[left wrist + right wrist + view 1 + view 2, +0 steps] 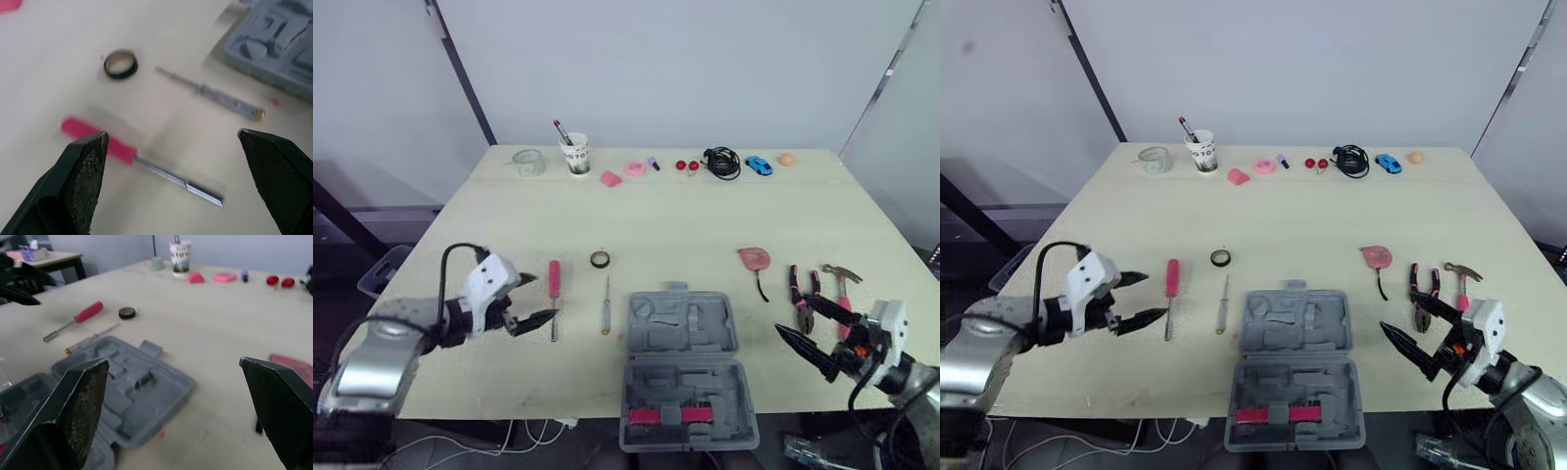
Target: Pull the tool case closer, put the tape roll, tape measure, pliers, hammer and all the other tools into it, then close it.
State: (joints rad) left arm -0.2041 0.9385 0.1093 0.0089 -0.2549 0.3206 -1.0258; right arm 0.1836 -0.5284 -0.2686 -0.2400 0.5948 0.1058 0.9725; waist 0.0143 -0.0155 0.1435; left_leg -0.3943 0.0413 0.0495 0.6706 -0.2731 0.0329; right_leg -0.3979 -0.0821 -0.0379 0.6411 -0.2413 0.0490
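tool case [680, 325]: open, centre, at near edge of worktop [685, 215].
left gripper [540, 299]: wide open, empty, just beside pink screwdriver [554, 279].
next: we centre it across the handle, not the thin shaft, then lower.
right gripper [790, 315]: wide open, empty, near pliers [800, 294] and hammer [842, 284].

This looks like a lab or test room, not a home. A big pale wooden table [685, 211] stands in front of plain white wall panels [705, 59], and a thin black pole [460, 69] leans across them. Small things sit in a neat row at the table's far edge: a white paper cup [575, 154], a blue toy car [759, 165] and a black coiled cable [722, 162]. Nearer, an open grey plastic tool case [683, 367], pink-handled pliers [802, 311] and a small hammer [842, 289] lie spread apart. White wires [540, 429] trail on the floor below.
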